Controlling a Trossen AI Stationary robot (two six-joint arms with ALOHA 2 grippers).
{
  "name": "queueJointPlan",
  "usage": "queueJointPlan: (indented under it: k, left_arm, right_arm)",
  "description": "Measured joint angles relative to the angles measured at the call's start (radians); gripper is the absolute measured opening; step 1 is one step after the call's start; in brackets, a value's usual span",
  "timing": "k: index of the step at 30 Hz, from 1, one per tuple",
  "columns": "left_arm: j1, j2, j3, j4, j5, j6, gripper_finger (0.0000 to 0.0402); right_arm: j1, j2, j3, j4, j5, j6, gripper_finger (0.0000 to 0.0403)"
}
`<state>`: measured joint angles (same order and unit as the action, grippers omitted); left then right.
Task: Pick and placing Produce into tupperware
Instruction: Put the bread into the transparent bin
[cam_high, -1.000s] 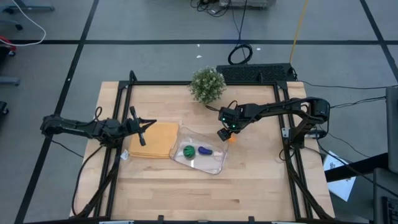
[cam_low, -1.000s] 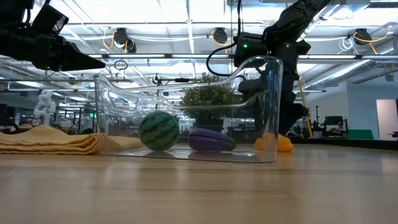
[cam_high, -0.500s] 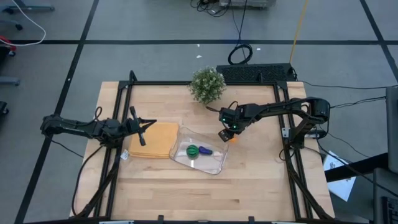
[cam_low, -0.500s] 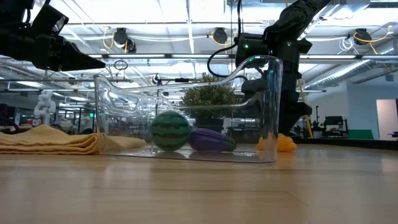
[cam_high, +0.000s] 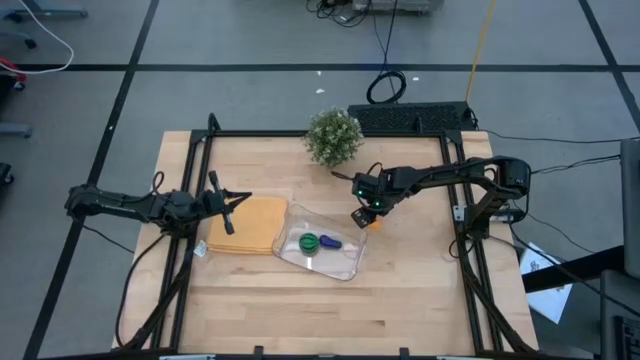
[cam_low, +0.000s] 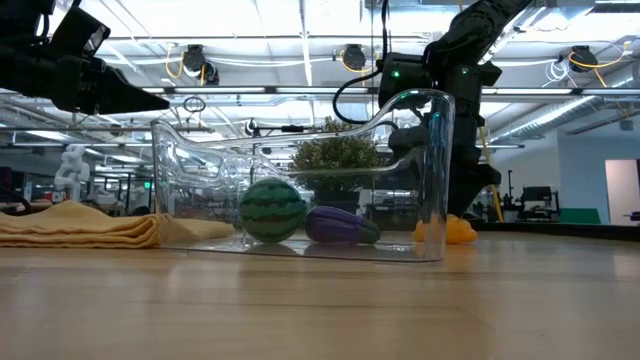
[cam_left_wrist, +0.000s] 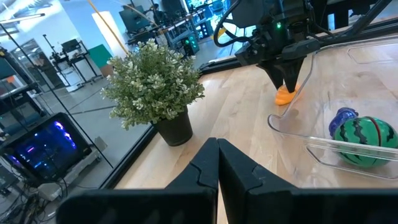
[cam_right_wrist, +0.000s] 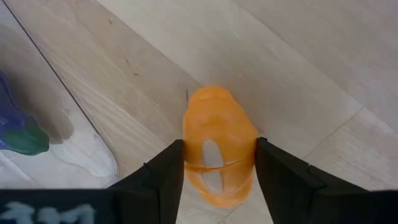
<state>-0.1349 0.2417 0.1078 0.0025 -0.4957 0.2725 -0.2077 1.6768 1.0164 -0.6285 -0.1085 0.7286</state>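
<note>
The clear tupperware (cam_high: 346, 268) lies mid-table with the round green piece (cam_high: 308, 242) and the purple piece (cam_high: 329, 241) resting on its floor, side by side. The orange piece (cam_high: 373, 225) lies on the table just outside the tupperware's far right corner. My right gripper (cam_right_wrist: 219, 155) stands over it, shut on it. My left gripper (cam_high: 235, 203) is shut and hangs level above the tan mat (cam_high: 250, 228) at the left, holding nothing. My right gripper pinches the orange piece by its two opposite sides (cam_right_wrist: 189, 155) between its two fingers (cam_right_wrist: 163, 177). The fingers come steeply from above, slanting from the table's right. The piece rests on the table (cam_low: 455, 232) beside the tupperware's wall.
A bushy potted plant (cam_high: 333, 136) stands at the far edge, behind the tupperware. The folded tan mat lies against the tupperware's left side. Bare wood lies toward the near edge (cam_high: 330, 320) and to the right of the orange piece.
The green piece has rolled a little along the tupperware's floor toward the purple piece and now sits beside it. Both arms have kept still.
</note>
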Motion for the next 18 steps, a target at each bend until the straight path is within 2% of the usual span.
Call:
queueJointPlan:
  k: [18]
  left_arm:
    - [0.000,0.000,0.000,-0.001,0.000,0.002,0.0003]
  right_arm:
    - [-0.015,-0.134,-0.002,0.000,0.004,0.001,0.0168]
